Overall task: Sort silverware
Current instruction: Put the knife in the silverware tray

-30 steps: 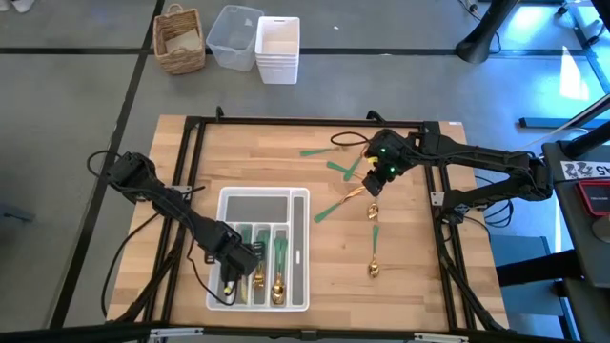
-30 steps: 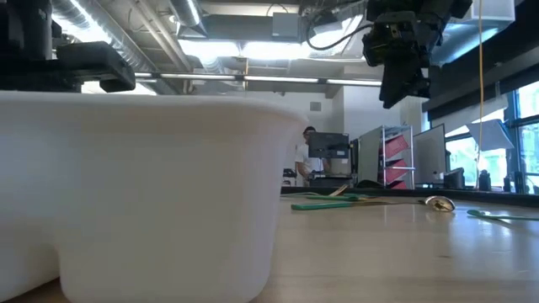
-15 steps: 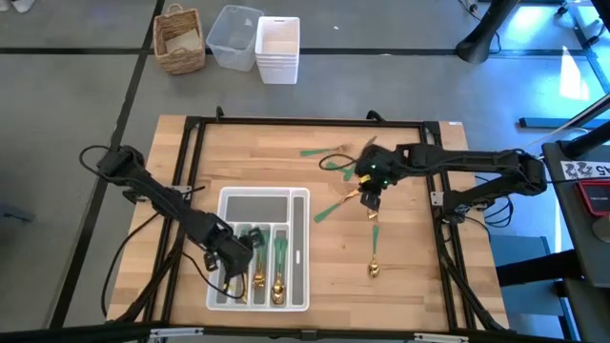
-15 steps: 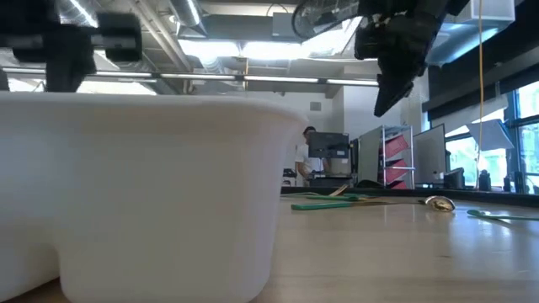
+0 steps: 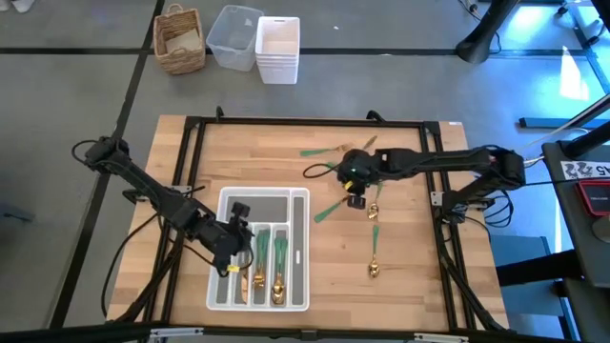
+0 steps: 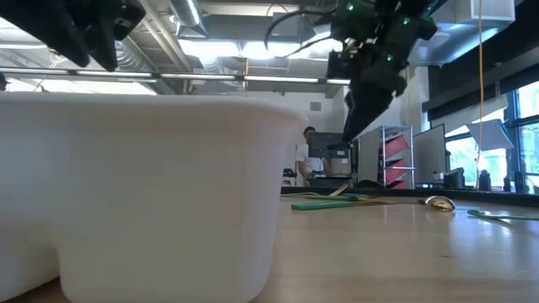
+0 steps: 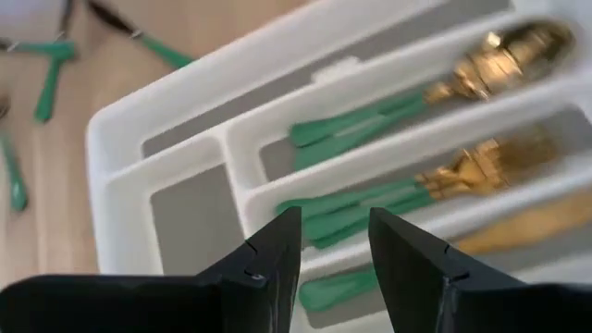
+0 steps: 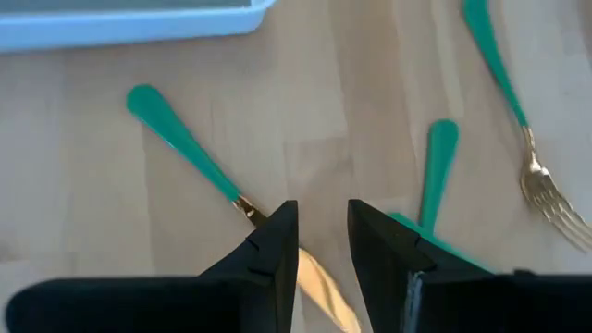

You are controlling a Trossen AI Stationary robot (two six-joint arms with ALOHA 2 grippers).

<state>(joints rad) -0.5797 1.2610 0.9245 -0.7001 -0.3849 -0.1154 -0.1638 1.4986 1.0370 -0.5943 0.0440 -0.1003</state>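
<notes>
Both arms have shifted over the last second: the left gripper [image 5: 232,250] has drawn back from the near end of the white plastic organizer tray [image 5: 300,250] toward its wide back slot, and the right gripper [image 5: 355,190] has slid in across the table toward the scattered pieces. Several gold-headed, green-handled forks, spoons and knives [image 5: 268,264] lie in the tray's long slots; the loose green-handled silverware [image 5: 376,233] lies to the tray's right, apart from it. One loose knife [image 8: 194,157] sits directly under the right gripper, whose fingers [image 8: 268,254] stand slightly apart with nothing between them. The left gripper hangs over the tray, released and empty.

I reckon the risk is in the pick: these handles are thin and lie flat on the wood, so a descent a little off line could skate the knife away or nudge the neighbouring fork [image 8: 546,194]. Crossed pieces nearby could come up together.

Underneath is a pale butcher-block table [image 5: 410,286] in a black frame. Beyond it, on the grey floor, stand a wicker basket [image 5: 179,39] and white bins [image 5: 277,50]; a person [image 6: 305,160] shows far back in the room.
</notes>
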